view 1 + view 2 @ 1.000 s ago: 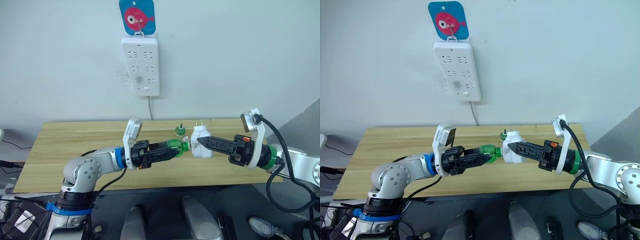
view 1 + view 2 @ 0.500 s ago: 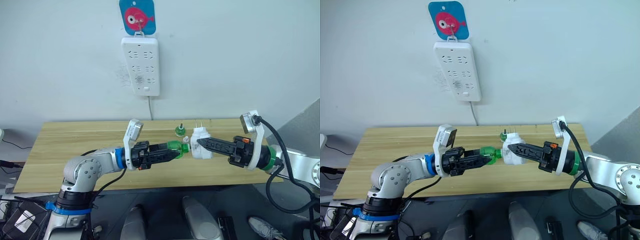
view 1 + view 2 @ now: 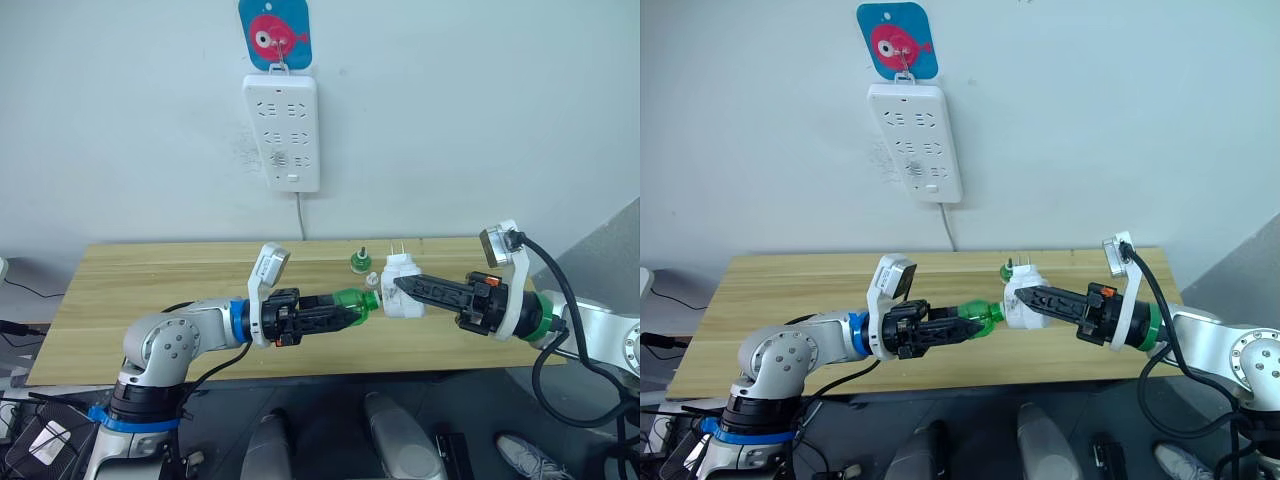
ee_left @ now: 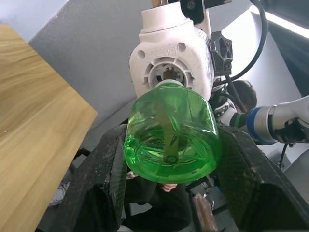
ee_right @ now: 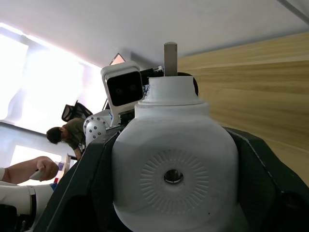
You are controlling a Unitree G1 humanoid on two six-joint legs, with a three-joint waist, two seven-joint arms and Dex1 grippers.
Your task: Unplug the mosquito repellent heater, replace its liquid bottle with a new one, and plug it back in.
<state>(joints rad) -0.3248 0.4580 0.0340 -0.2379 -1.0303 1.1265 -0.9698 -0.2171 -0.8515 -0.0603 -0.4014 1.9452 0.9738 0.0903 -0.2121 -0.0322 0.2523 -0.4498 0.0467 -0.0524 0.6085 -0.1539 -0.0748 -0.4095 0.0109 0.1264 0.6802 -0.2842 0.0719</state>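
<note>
The right gripper (image 3: 404,290) clenched the mosquito repellent heater (image 3: 401,283); the left gripper (image 3: 352,304) grasped the green bottle (image 3: 352,299); both looked light, smooth, likely slippery; best held by their bodies

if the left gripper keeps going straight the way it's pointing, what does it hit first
The left gripper is shut on the green bottle, whose neck points at the mosquito repellent heater held by the right gripper. The bottle would probably meet the heater's socket first; whether it already touches is unclear.
</note>
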